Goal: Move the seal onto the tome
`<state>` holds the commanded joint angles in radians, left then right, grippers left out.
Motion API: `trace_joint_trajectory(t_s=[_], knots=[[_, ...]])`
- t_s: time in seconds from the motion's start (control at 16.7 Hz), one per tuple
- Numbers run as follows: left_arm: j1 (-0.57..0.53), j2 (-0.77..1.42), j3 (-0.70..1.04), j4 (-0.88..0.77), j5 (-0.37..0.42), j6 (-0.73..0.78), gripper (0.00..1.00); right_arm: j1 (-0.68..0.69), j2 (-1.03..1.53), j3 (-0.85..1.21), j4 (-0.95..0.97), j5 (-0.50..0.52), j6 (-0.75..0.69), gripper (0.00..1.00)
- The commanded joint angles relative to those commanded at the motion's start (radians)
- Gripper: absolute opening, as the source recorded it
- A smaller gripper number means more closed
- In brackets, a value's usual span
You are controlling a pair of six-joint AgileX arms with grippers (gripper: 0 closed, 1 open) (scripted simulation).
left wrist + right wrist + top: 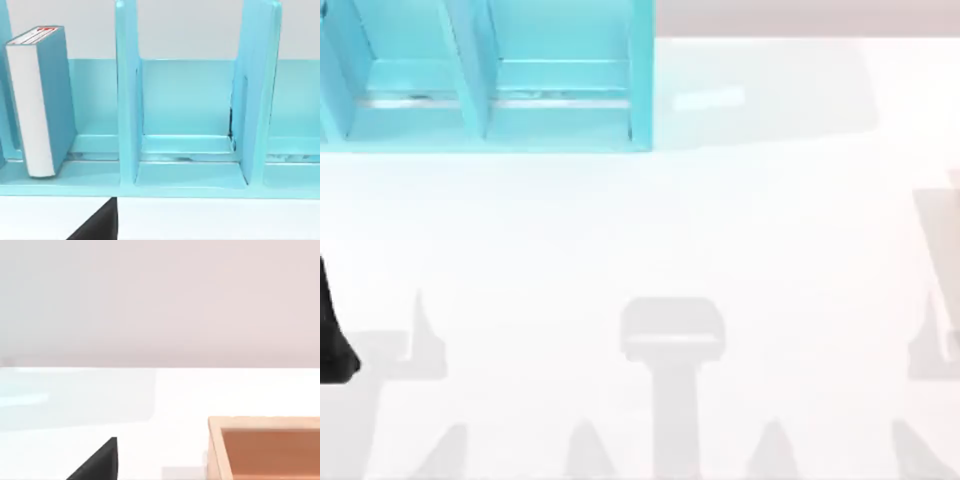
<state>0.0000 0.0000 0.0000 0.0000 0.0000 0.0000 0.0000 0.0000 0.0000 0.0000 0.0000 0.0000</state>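
Note:
The tome (42, 100), a thick teal-blue book with white page edges, stands upright in a compartment of a large teal shelf unit (127, 100) in the left wrist view. The seal is out of view. A black part of my left arm (335, 340) shows at the table's left edge, well in front of the shelf unit (490, 90). A dark wedge of my left gripper (97, 225) points toward the shelf. A similar dark wedge of my right gripper (97, 462) hangs over the bare white table.
The shelf unit fills the table's back left, with several upright dividers. A shallow wooden box (265, 450) sits on the table close to my right gripper. White tabletop (720, 230) spreads across the middle and right.

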Motion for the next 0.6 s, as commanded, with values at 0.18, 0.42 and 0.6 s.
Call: trace_joint_trajectory(t_s=[0.18, 0.42, 0.6], knots=[[0.003, 0.009, 0.005, 0.006, 0.003, 0.0, 1.0, 0.0, 0.0, 0.0, 0.0, 0.0, 0.0, 1.0], [0.043, 0.151, 0.072, 0.088, 0.047, 0.006, 1.0, 0.0, 0.0, 0.0, 0.0, 0.0, 0.0, 1.0], [0.095, 0.365, 0.161, 0.196, 0.108, 0.013, 1.0, 0.0, 0.0, 0.0, 0.0, 0.0, 0.0, 1.0]])
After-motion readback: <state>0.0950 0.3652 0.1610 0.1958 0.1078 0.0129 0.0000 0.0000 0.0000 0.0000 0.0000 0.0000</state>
